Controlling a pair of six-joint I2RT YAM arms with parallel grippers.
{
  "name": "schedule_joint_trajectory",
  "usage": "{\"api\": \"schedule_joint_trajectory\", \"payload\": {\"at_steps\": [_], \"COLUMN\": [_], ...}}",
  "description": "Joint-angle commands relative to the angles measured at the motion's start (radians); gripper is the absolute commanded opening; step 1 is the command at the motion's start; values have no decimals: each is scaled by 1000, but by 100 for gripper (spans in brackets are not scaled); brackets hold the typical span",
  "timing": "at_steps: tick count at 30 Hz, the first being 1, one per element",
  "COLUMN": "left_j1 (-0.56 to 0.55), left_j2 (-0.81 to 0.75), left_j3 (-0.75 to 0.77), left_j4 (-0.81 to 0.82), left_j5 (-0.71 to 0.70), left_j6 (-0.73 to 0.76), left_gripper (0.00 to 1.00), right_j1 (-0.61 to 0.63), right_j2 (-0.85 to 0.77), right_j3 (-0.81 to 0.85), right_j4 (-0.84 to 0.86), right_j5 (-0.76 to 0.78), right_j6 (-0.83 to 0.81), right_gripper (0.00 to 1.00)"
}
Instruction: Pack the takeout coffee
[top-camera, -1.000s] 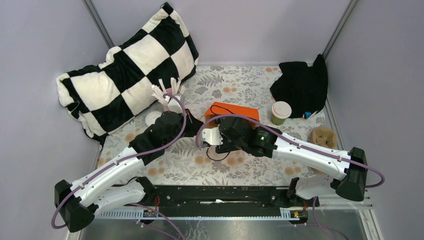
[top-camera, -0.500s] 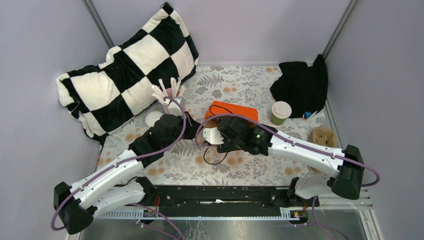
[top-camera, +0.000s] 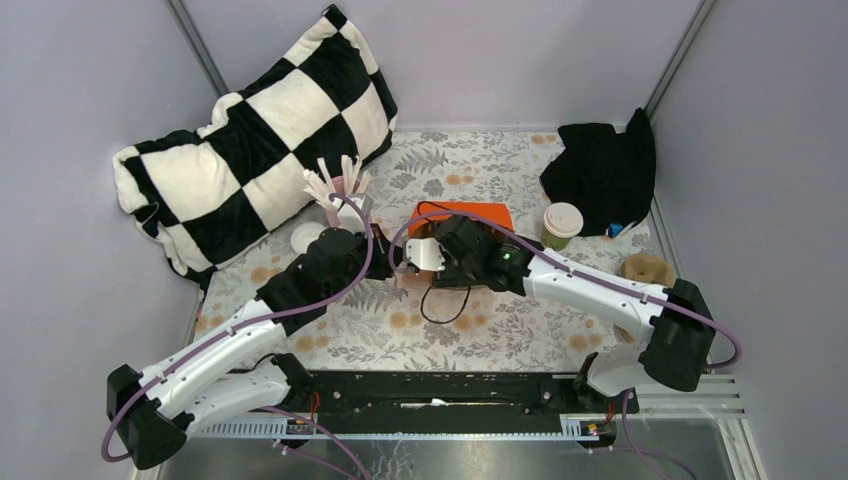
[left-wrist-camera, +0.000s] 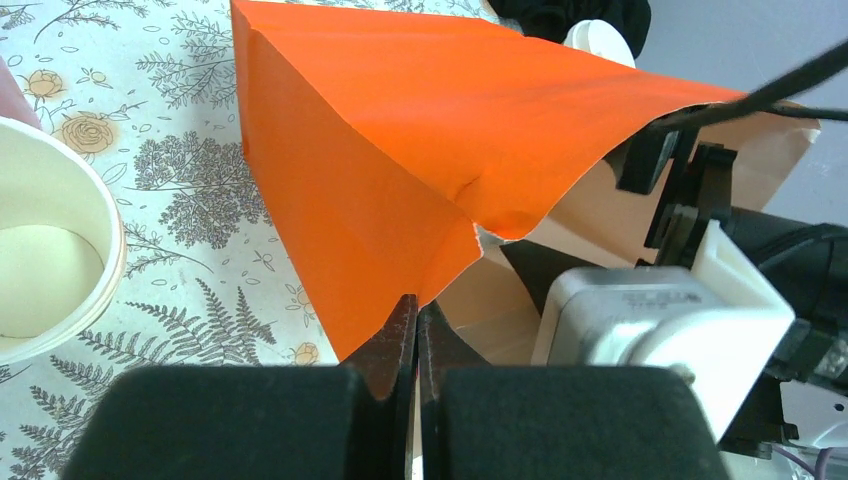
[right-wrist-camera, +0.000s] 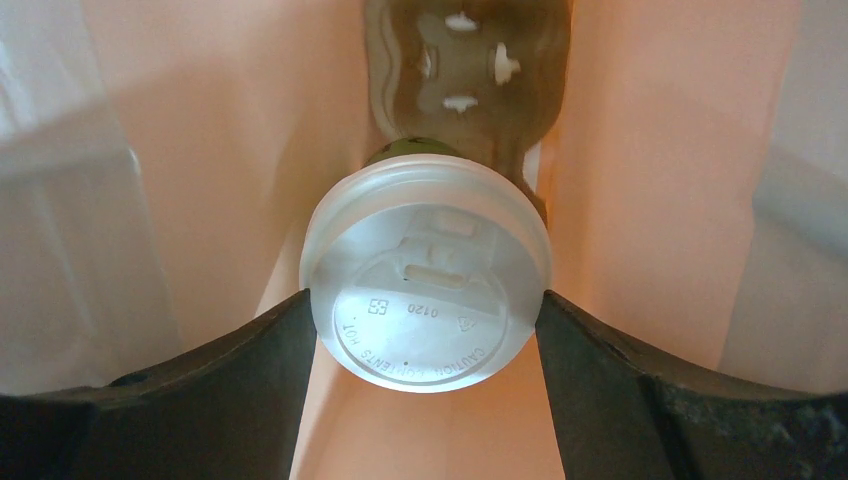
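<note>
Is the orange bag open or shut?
Open. The left pincer pinches the bag at its rim; the right pincer holds a lidded cup inside it, between pale walls.

Clearances around the orange paper bag (top-camera: 465, 212), which lies on its side at mid-table. Its mouth is taken up by the right gripper (right-wrist-camera: 425, 305). The lidded cup (right-wrist-camera: 425, 285) spans the whole gap between the fingers, and the bag walls leave only narrow margins on either side. A brown moulded carrier (right-wrist-camera: 465, 60) blocks the bag's far end. The left gripper (left-wrist-camera: 415, 330) pinches the mouth's edge and closes off the left approach.

A pink cup of sticks (top-camera: 345, 195) and a lidless cup (left-wrist-camera: 50, 260) flank the bag on the left. A second lidded cup (top-camera: 562, 225) and a black cloth (top-camera: 605, 170) flank it on the right.

Free passage is found on the table (top-camera: 500, 340) in front of the bag, except for a black cord loop (top-camera: 445, 305), and on the strip behind it.
</note>
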Motion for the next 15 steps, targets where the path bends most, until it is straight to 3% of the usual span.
{"api": "schedule_joint_trajectory", "payload": {"at_steps": [1,15], "left_j1": [-4,-4], "left_j2": [-24,4], "left_j3": [25,43], "left_j4": [9,-3], "left_j5": [2,24], "left_j6": [35,59], "left_gripper": [0,0], "right_j1": [-25,-79], "right_j2": [-76,-22], "right_j3": [-27,-47], "right_j4": [27,132], "right_j5": [10,24], "right_j6": [-26,-116], "right_gripper": [51,52]}}
